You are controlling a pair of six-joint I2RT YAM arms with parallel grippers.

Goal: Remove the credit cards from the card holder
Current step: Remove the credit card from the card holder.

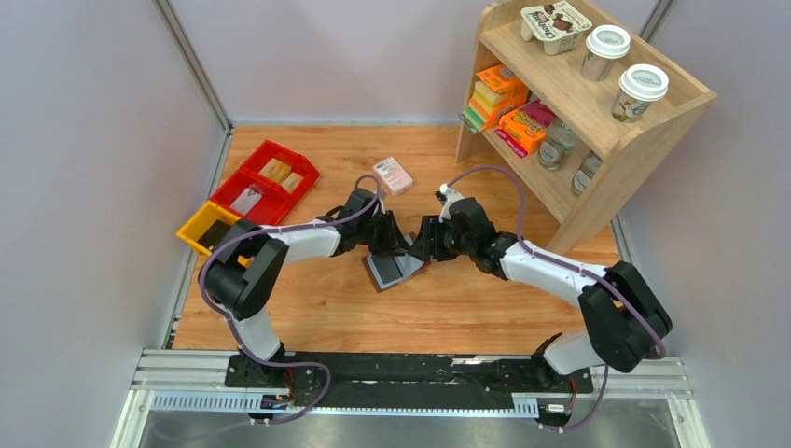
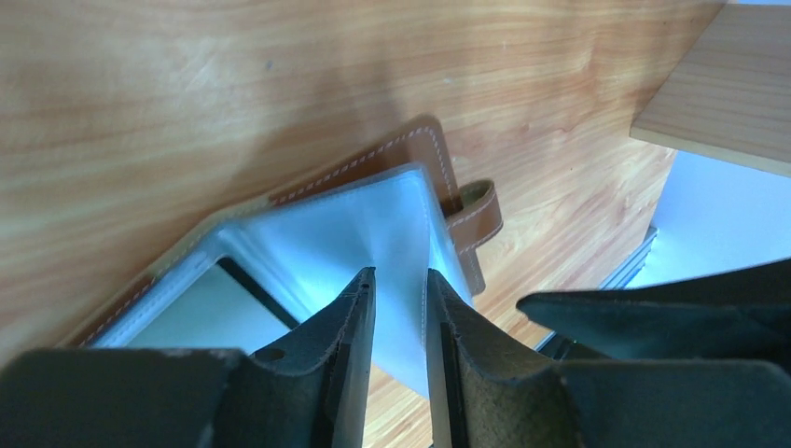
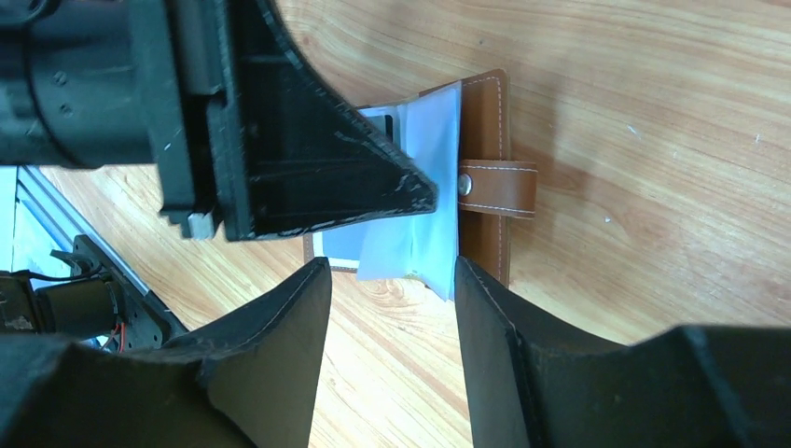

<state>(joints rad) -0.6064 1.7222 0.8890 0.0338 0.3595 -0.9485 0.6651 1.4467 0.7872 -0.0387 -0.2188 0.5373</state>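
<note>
Worktop: light wooden table [image 1: 354, 317]. A small brown leather card holder [image 1: 394, 271] lies open and flat near its middle, directly between the two arms' tips.

Left wrist view: the card holder [image 2: 410, 154] shows white stitching along its brown edge, pale blue-grey pockets inside, and a snap tab [image 2: 478, 217] sticking out at the right side. The left gripper [image 2: 401, 275] is down on it, fingers drawn close with only a thin slit between them. A pale pocket sheet [image 2: 373, 224] rises into that slit, but the sheet is not pinched. In the lower left pocket sits a pale flat panel [image 2: 201, 317] with a dark edge. Cannot tell whether it is a credit card.

Right wrist view: the right gripper [image 3: 392, 271] hangs above the near edge of the card holder [image 3: 487, 112], fingers half open, nothing between them, not touching the leather. The snap tab [image 3: 504, 187] curls up off the wood with its metal stud showing. The left arm's dark finger comes in from the left over the pale pockets.

Overhead: left gripper [image 1: 390, 245] and right gripper [image 1: 427, 245] face each other, tips near one another over the card holder.

Surroundings: a pink-and-white patterned box [image 1: 393, 175] farther back, well apart. Red plastic bins [image 1: 266, 182] and a yellow bin [image 1: 201, 229] at the left edge. A wooden shelf [image 1: 578, 121] with packets and cups at the back right.
</note>
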